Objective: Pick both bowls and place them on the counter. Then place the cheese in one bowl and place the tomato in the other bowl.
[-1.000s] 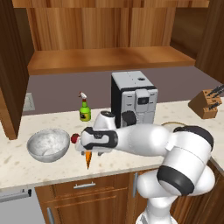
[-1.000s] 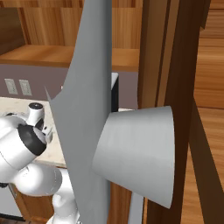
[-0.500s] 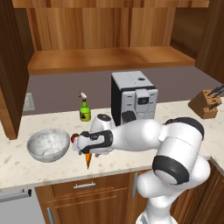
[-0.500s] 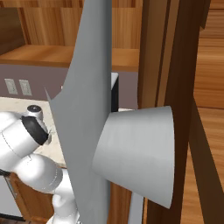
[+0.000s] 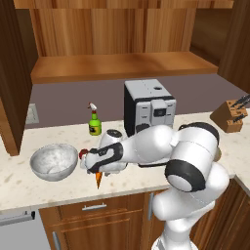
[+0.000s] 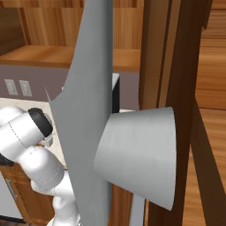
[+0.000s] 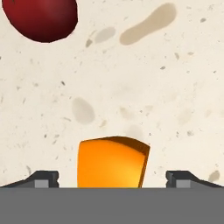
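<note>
The orange cheese point(image 5: 99, 179) wedge lies near the front of the speckled counter point(image 5: 29, 188). My gripper point(image 5: 98, 170) points down right over it, open. In the hand view the cheese point(image 7: 112, 162) sits between my two fingertips point(image 7: 43, 179), which stand wide on either side without touching it. The dark-red tomato point(image 5: 83, 154) rests just left of my hand, and in the hand view the tomato point(image 7: 41, 17) is at the top left. A deep grey-white marbled bowl point(image 5: 53, 161) stands upright on the counter to the left of the tomato.
A coffee machine point(image 5: 149, 105) and a green spray bottle point(image 5: 94, 123) stand behind my arm. A knife block point(image 5: 229, 117) sits at the far right, under a wooden shelf point(image 5: 122, 66). In the right base view a grey panel point(image 6: 84, 110) and a wooden post point(image 6: 167, 66) block most of the scene.
My hand has shifted slightly left and down onto the cheese. The jaws stay wide. Bowl, tomato and cheese have not moved.
</note>
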Motion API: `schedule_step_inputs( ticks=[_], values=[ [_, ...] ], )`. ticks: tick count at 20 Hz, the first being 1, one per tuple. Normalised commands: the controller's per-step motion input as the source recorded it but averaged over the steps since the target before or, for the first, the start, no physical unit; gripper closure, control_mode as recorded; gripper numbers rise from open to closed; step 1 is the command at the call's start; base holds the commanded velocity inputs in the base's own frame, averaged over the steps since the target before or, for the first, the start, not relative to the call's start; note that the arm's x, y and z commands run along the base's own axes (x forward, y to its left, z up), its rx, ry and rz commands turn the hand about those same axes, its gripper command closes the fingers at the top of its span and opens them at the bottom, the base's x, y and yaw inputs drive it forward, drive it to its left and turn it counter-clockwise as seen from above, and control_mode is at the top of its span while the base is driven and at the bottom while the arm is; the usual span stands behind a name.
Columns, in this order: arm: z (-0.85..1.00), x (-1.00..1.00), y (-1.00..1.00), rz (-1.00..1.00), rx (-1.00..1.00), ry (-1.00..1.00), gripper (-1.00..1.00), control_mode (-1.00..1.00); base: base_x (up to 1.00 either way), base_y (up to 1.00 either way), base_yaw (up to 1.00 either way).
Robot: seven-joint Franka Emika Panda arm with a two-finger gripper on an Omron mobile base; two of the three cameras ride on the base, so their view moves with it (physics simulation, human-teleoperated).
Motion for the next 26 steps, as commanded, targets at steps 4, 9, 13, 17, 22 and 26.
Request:
schedule_step_inputs(
  ticks=[4, 9, 13, 17, 22, 26],
  values=[
    [-0.15, 0.00, 0.01, 0.00, 0.00, 0.06, 1.00, -1.00, 0.00, 0.00, 0.00],
    [-0.05, -0.02, -0.08, 0.00, 0.00, 0.12, 1.00, -1.00, 0.00, 0.00, 0.00],
    [0.23, -0.25, -0.24, 0.00, 0.00, 0.01, 1.00, -1.00, 0.00, 0.00, 0.00],
    [0.42, -0.46, -0.15, 0.00, 0.00, -0.05, 1.00, -1.00, 0.00, 0.00, 0.00],
    [0.54, -0.41, 0.00, 0.00, 0.00, -0.11, 1.00, -1.00, 0.00, 0.00, 0.00],
    [0.64, -0.33, 0.00, 0.00, 0.00, -0.12, 1.00, -1.00, 0.00, 0.00, 0.00]
  ],
)
